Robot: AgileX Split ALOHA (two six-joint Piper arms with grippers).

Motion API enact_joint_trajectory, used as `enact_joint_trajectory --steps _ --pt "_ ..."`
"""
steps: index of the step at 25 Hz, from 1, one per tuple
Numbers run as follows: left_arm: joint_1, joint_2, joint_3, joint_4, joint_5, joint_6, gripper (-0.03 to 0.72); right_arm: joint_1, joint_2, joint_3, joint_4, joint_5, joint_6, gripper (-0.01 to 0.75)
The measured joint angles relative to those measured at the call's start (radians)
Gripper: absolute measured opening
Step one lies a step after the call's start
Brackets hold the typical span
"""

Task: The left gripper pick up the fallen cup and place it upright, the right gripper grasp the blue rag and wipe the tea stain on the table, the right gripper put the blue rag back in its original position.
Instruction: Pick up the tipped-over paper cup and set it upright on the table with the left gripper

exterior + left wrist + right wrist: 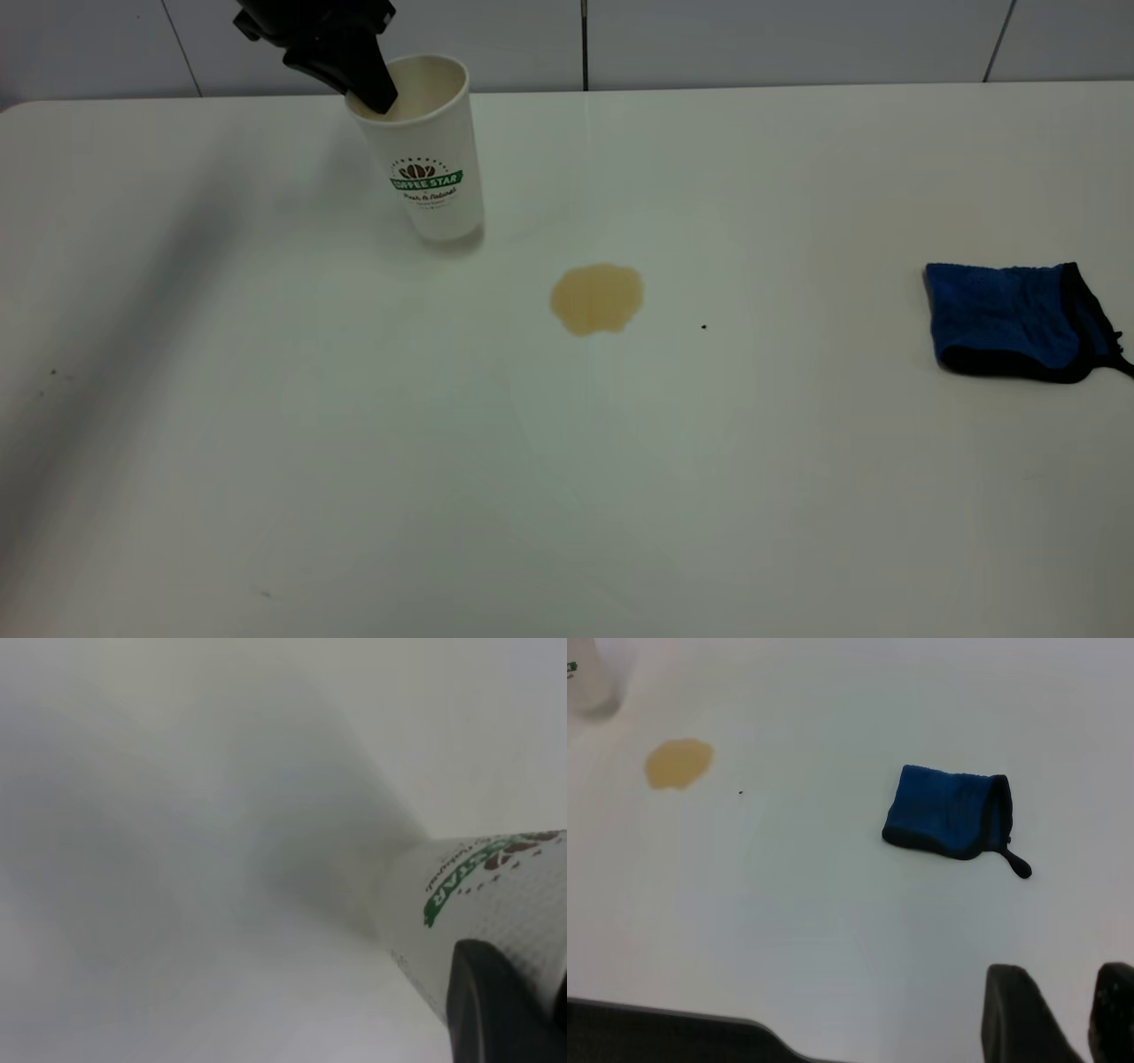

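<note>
At upper left of the exterior frame, hung the cup (428, 151) nearly upright just above the tabletop (354, 443), slightly tilted, pinched at its rim by the left end effector (368, 84), one finger (376, 84) inside the mouth. Near centre lay the tea stain (597, 299); at far right, well apart, the blue rag (1010, 319). The right end effector (1063, 1010), above bare tabletop near the rag, was partly open.
</note>
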Motion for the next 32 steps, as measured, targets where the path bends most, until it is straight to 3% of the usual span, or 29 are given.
enact_joint_trajectory --steps 17,20,28,32 --pt "-0.024 0.023 0.0 0.046 -0.027 0.002 0.157 0.0 0.0 0.0 0.0 0.0 0.0 0.238" --pt "-0.024 0.024 0.0 0.044 -0.02 0.002 0.24 0.0 0.0 0.0 0.0 0.0 0.0 0.238" --pt "-0.021 -0.013 0.0 0.044 0.031 -0.006 0.601 0.0 0.0 0.0 0.0 0.0 0.0 0.238" --pt "-0.02 -0.105 -0.011 0.07 0.104 -0.023 0.631 0.0 0.0 0.0 0.0 0.0 0.0 0.238"
